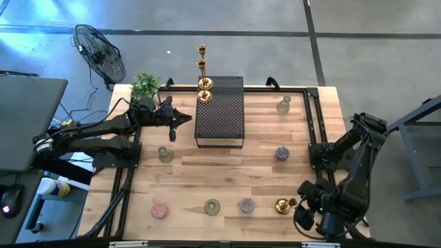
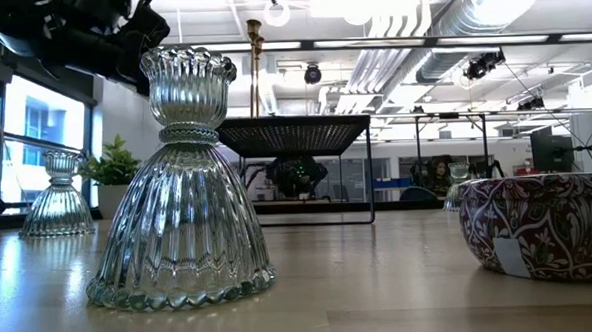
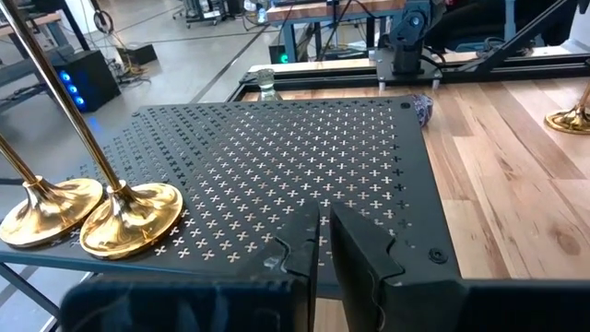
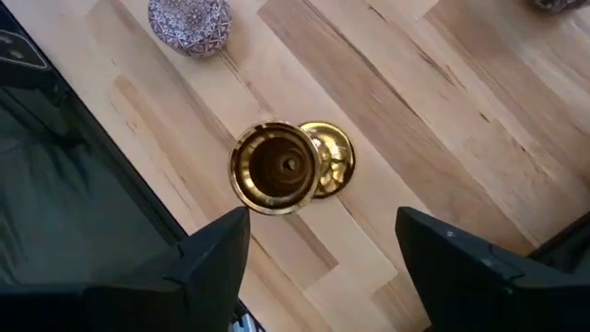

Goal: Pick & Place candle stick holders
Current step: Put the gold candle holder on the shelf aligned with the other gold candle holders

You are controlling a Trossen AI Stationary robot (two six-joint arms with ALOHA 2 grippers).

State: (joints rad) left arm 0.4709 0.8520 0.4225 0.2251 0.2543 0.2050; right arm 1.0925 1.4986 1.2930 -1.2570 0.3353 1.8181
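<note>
Two tall gold candlesticks (image 1: 204, 84) stand by their round bases (image 3: 129, 217) on the far left corner of the black perforated box (image 1: 219, 110). My left gripper (image 1: 185, 118) is shut and empty at the box's left edge; in the left wrist view (image 3: 323, 242) its fingers sit just over that edge. A short gold candlestick (image 1: 282, 205) stands upright on its base at the near right. My right gripper (image 4: 323, 263) is open above it and touches nothing. Squat glass holders stand about the table: clear-green (image 1: 166, 154), pink (image 1: 160, 210), purple (image 1: 247, 204).
More glass holders stand at the far right (image 1: 283, 105), the middle right (image 1: 282, 153) and the near middle (image 1: 212, 207). A potted plant (image 1: 145, 85) stands at the far left corner. Black frame rails (image 1: 313, 124) run along the table's sides. A fan (image 1: 100, 52) stands off the table.
</note>
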